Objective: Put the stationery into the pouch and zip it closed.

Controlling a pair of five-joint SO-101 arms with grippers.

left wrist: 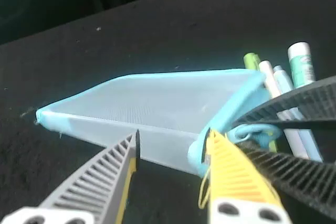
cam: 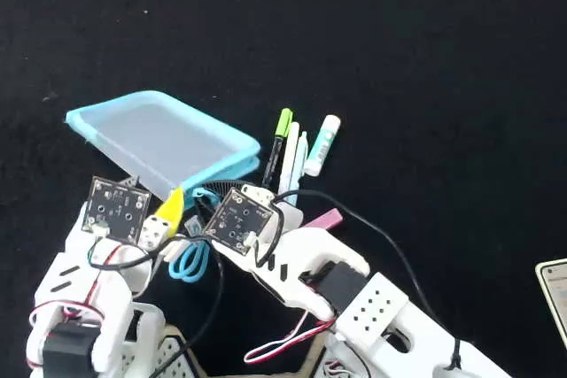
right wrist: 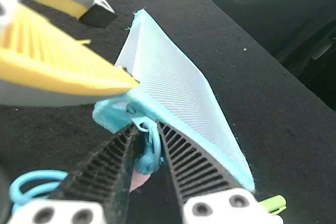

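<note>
The light blue pouch (cam: 164,139) lies tilted on the black table, its zip end towards the arms. My left gripper (left wrist: 170,142) is open astride the pouch's near corner (left wrist: 197,153), the yellow fingertip (right wrist: 123,80) touching that corner and the grey one apart from it. My right gripper (right wrist: 147,129), with black fingers, is shut on the blue zipper pull (right wrist: 143,127) at the same corner. Beside the pouch lie a green marker (cam: 282,126), two pale pens (cam: 292,157) and a glue stick (cam: 322,144). Blue scissor handles (cam: 189,261) show under the arms, and a pink item (cam: 324,218) lies by the right arm.
The black table (cam: 425,68) stretches open to the far side and right. A pale card (cam: 555,285) sits at the right edge. Loose cables (cam: 372,227) hang around both arms near the front.
</note>
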